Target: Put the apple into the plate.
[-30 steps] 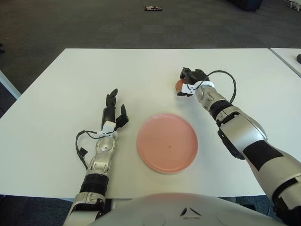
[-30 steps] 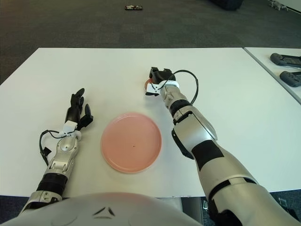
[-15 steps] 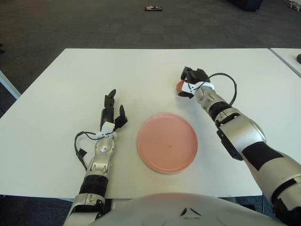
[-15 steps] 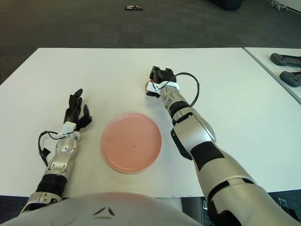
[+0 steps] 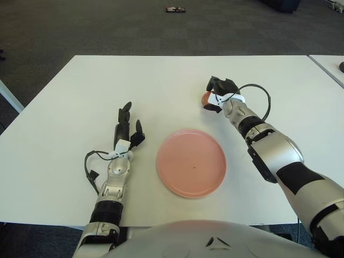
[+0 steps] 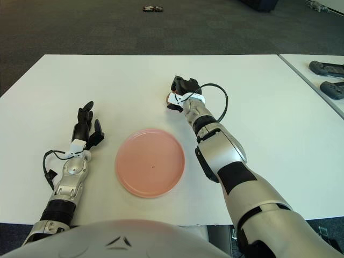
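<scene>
Fingers curled round apple (image 5: 205, 97), right hand (image 5: 217, 94) outstretched

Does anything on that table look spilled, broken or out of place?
Nothing stands out. The pink plate lies flat and bare on the white table; the right hand is closed over the apple beyond it, and the left hand shows left of the plate.

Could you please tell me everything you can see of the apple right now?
Only a small reddish-orange sliver of the apple shows; the dark fingers of the right hand are curled over it and hide the rest, so stem and full shape cannot be told. It sits low at the white table, beyond and right of the pink plate, apart from it. Whether it touches the tabletop cannot be told.
</scene>
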